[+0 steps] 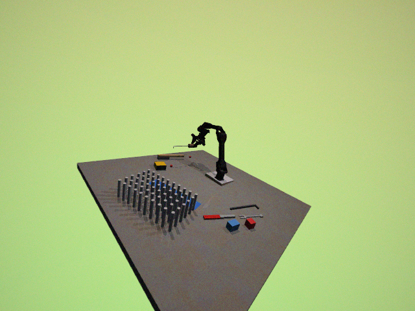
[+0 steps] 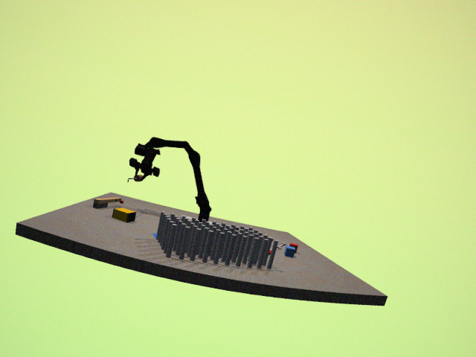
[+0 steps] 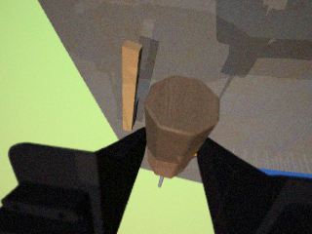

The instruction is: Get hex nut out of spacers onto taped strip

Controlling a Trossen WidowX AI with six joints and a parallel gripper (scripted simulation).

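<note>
My gripper is shut on the wooden handle of a hooked tool. The tool is held in the air above the table's far end, its thin shaft pointing away and its short tip bent down. The grey metal spacers stand upright in a dense field, well away from the tool. The blue taped strip runs along the field's robot side, partly hidden by spacers. The nut cannot be made out.
A yellow block and a wooden bar are at the far end. A red-handled tool, black angled rod, wrench, blue cube and red cube lie across the field.
</note>
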